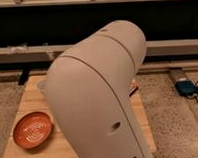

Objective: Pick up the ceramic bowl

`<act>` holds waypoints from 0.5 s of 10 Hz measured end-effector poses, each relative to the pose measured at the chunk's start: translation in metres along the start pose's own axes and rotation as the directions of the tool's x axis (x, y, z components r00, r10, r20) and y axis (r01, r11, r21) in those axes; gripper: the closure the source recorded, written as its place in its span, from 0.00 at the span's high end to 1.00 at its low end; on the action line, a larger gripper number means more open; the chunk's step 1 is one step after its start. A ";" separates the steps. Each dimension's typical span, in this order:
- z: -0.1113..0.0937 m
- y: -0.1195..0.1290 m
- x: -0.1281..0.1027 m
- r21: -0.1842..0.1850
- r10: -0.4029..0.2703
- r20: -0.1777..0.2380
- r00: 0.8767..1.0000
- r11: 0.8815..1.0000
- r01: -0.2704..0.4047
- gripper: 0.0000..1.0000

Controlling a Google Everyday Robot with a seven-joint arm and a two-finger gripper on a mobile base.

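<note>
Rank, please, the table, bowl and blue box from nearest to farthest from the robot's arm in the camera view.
1. Table, passing behind the arm.
2. Bowl, left, beside the arm's edge.
3. Blue box, floor, far right.
The gripper is out of view.

Bulky beige arm casing (98, 93), leaning up rightward, gripper hidden behind it

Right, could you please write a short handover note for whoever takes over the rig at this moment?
The gripper is not in view; the arm's beige housing fills the middle of the camera view.
The ceramic bowl sits upright on the wooden table, near its front left corner, with nothing touching it.
Done: no grasp to be seen.
Left: reach the bowl, grip it, lift it.
</note>
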 end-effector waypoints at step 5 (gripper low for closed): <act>0.002 0.003 -0.001 0.026 -0.023 -0.008 1.000 0.999 0.023 0.74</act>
